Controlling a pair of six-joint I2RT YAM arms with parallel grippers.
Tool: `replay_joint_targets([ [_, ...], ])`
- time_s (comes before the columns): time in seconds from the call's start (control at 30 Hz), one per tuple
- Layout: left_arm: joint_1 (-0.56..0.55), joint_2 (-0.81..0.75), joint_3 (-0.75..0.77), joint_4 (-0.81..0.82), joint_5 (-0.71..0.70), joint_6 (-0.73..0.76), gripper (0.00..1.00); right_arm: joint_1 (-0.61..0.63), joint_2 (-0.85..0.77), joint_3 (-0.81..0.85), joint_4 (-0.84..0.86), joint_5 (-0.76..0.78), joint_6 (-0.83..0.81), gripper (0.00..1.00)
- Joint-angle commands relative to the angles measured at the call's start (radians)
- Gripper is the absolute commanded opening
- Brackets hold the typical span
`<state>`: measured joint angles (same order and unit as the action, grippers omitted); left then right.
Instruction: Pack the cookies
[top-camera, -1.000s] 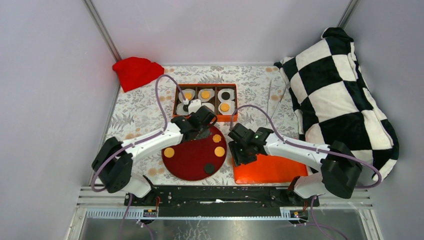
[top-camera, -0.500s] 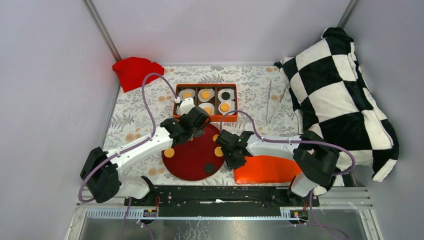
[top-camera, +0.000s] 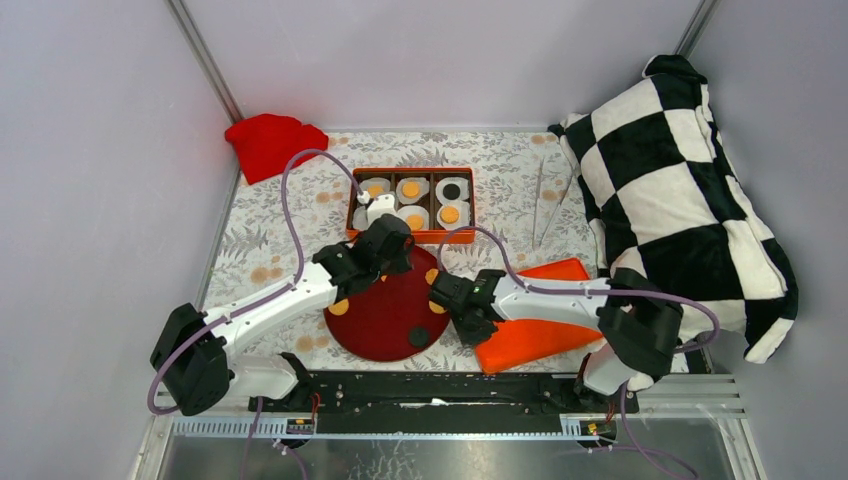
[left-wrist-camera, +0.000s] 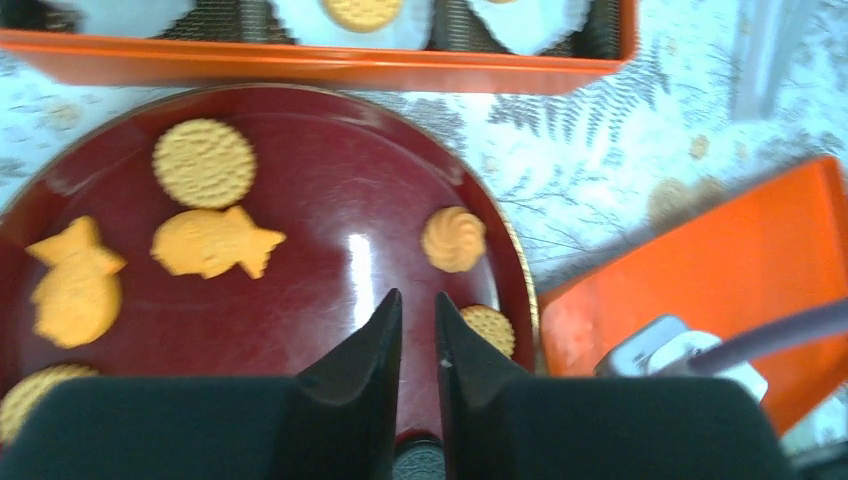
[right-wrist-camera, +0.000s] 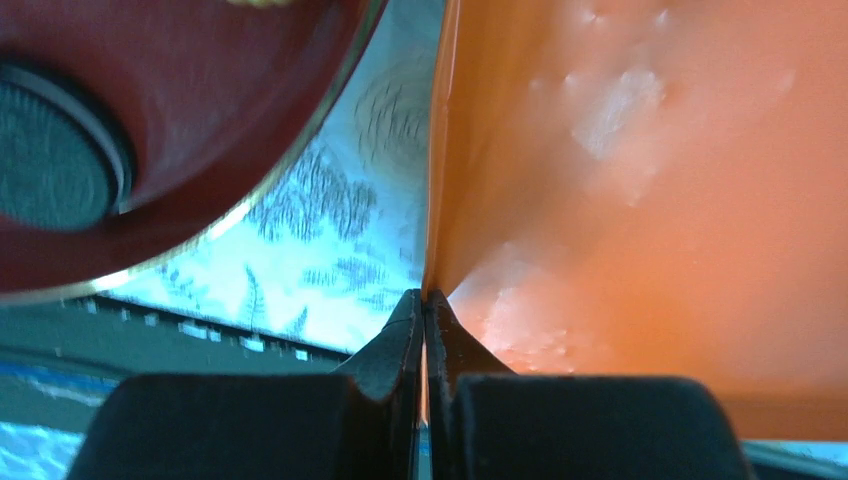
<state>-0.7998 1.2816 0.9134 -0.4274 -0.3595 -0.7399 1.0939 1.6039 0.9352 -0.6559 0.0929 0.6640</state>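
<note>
Cookies lie on the dark red plate (top-camera: 372, 322): a round one (left-wrist-camera: 204, 162), two fish shapes, a swirl (left-wrist-camera: 453, 238) and a black one (top-camera: 418, 337). More cookies sit in white cups in the orange box (top-camera: 410, 236). My left gripper (left-wrist-camera: 417, 298) hovers over the plate, just before the box. Its jaws stand slightly apart with nothing between them. My right gripper (right-wrist-camera: 422, 295) is shut on the edge of the orange lid (top-camera: 530, 318), right of the plate, and the lid lies slanted.
A red cloth (top-camera: 272, 143) lies at the back left. A black-and-white checkered pillow (top-camera: 680, 190) fills the right side. A thin pale tool (top-camera: 543, 205) rests right of the box. The right arm (top-camera: 560, 298) crosses over the lid.
My right gripper moved down and shut on the lid's edge, and the lid swung and tilted. My left gripper rose a little and its jaws parted slightly.
</note>
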Motion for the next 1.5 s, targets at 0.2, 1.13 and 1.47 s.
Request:
replay_joint_targets([
  [0.2, -0.003, -0.025, -0.054, 0.325, 0.308, 0.114, 0.57, 0.122, -0.213, 0.264, -0.254, -0.066, -0.142, 0.0],
  [1.13, 0.039, -0.004, -0.185, 0.603, 0.783, 0.044, 0.48, 0.129, -0.287, 0.436, -0.244, -0.05, -0.371, 0.0],
  [1.47, 0.062, 0.064, -0.14, 0.576, 0.858, 0.025, 0.0, 0.129, -0.329, 0.413, -0.218, 0.045, -0.391, 0.03],
])
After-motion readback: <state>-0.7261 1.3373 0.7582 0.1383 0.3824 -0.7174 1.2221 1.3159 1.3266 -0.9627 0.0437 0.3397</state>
